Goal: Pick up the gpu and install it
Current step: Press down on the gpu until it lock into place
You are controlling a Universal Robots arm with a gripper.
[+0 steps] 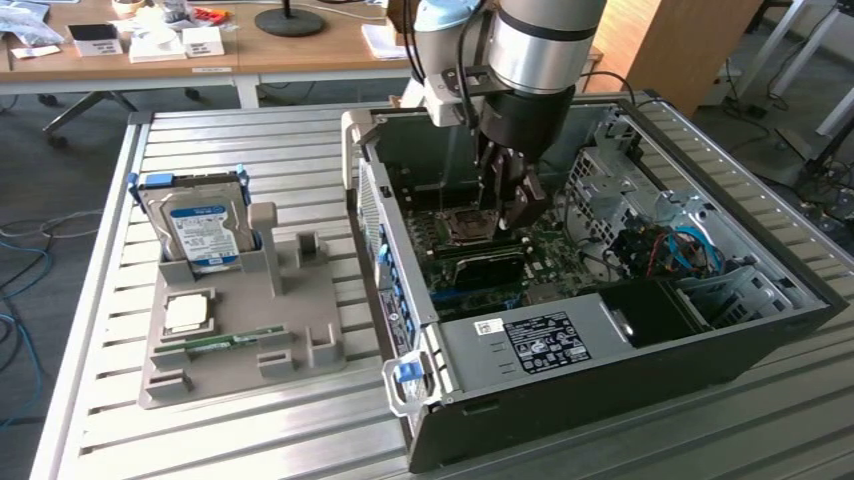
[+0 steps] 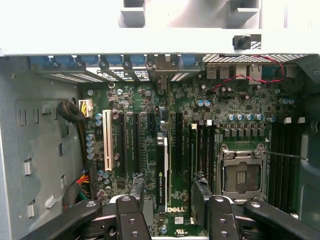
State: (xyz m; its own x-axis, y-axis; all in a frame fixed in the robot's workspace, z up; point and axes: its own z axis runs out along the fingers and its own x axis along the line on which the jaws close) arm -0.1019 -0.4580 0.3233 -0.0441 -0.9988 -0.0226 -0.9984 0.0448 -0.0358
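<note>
My pincer [image 2: 170, 200] hangs inside the open computer case [image 1: 747, 330], fingers [image 2: 138, 187] spread wide and holding nothing, released just above the graphics card [image 2: 162, 167]. The card stands on edge in a slot of the green motherboard [image 2: 240, 100], its long axis running along the slots, from my fingers toward the case's rear wall with the blue clips [image 2: 80, 61]. In the exterior view the card [image 1: 487, 268] is a dark slab below my fingers, beside the processor socket [image 1: 467, 229]. The case lies on its side on a slatted metal table [image 1: 200, 150]. On the exterior view's left, a grey holder [image 1: 240, 370] keeps a hard drive [image 1: 200, 232] upright. Beyond are wooden desks [image 1: 267, 55] and floor cables.
</note>
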